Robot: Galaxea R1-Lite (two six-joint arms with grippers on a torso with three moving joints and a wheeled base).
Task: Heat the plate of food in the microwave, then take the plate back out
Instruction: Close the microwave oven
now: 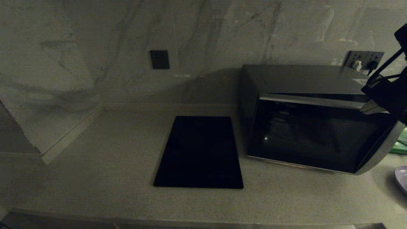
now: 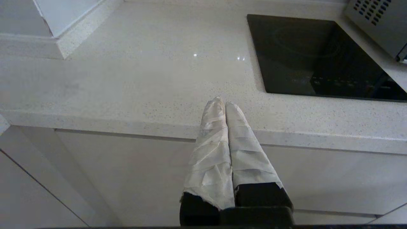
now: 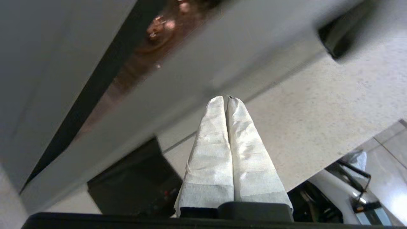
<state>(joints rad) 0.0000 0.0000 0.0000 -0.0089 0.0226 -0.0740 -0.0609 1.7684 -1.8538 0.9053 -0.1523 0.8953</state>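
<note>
Grey microwave (image 1: 314,127) door slightly ajar; right gripper (image 1: 373,109) at its top corner, fingers (image 3: 216,152) pressed together, empty; left gripper (image 2: 225,103) likewise closed below bench (image 2: 127,73) edge

Setting: I read this as a home kitchen.
Worktop: I see a pale speckled stone counter (image 1: 95,178) with flat cabinet fronts (image 2: 127,178) below its edge.
Wall: marble-veined backsplash (image 1: 95,47), with a socket plate (image 1: 364,59) and plug.
Appliances: a black cooktop slab (image 1: 199,152) set in the counter, and a microwave (image 1: 313,127) just beside it.
</note>
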